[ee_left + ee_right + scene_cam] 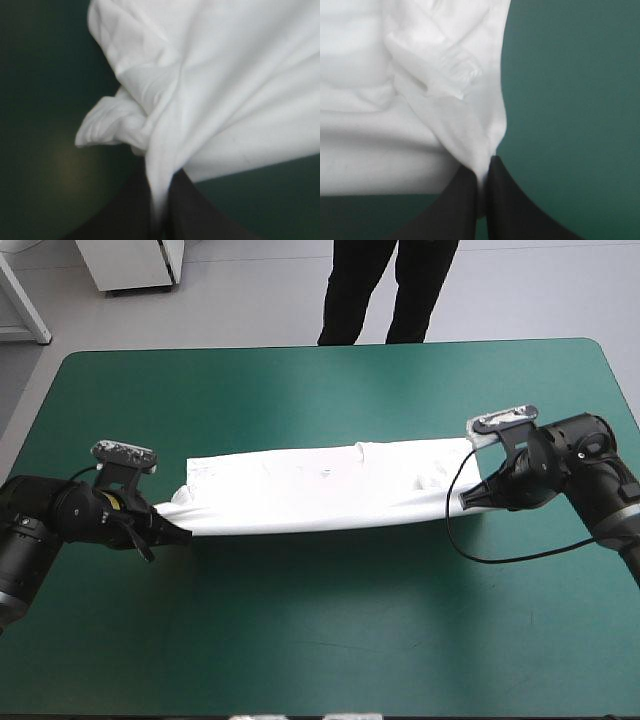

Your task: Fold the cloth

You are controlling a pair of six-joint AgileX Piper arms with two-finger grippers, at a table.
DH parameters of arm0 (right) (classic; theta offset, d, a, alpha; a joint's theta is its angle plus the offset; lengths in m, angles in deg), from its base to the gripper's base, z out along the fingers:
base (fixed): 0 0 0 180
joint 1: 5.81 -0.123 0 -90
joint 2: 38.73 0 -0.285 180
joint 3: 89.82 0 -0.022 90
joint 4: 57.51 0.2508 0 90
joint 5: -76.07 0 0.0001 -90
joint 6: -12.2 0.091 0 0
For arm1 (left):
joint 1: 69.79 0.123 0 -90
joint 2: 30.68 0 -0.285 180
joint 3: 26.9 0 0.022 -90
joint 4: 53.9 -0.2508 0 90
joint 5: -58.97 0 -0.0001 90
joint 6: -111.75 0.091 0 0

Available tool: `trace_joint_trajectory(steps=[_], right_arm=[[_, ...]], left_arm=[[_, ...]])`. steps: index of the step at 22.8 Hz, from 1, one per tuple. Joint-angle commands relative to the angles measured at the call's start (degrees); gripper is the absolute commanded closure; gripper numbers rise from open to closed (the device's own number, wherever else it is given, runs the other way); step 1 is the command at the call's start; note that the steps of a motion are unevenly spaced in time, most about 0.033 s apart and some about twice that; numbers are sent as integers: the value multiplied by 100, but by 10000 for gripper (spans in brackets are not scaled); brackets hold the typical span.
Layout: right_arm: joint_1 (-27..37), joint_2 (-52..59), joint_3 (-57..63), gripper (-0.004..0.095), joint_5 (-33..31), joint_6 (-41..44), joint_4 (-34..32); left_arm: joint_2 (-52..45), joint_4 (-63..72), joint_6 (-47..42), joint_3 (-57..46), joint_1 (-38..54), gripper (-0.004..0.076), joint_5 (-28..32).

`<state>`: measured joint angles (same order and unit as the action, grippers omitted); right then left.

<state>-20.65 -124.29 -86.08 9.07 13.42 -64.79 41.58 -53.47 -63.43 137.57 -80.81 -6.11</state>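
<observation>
I have the left end effector (178,533) and right end effector (468,498) pinching the T-shirt (320,490) by its ends. Lengthwise fold looks still under way; crosswise folds remain, I judge.

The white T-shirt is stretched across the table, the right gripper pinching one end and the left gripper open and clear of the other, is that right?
No. The left gripper is not open: it is shut on the T-shirt, pinching its other end, as the left wrist view shows. The right gripper does pinch its end, with the T-shirt stretched between them.
</observation>
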Motion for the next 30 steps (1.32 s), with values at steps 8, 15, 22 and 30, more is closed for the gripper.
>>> trace_joint_trajectory(steps=[8, 15, 22, 30], right_arm=[[92, -2057, -1667, 925, 1745, 136, -450], [92, -3196, -2167, 924, 1733, 98, -440], [318, -3122, -2613, 749, 1368, -382, 140], [697, -2251, -2822, 350, 935, -535, 235]], left_arm=[[1868, -949, -265, 1082, 3, 733, 1928], [2947, -1069, -265, 1082, 3, 733, 2388], [2964, -1228, -268, 1319, 3, 661, 2182], [2604, -1314, -556, 2504, 3, 354, 955]])
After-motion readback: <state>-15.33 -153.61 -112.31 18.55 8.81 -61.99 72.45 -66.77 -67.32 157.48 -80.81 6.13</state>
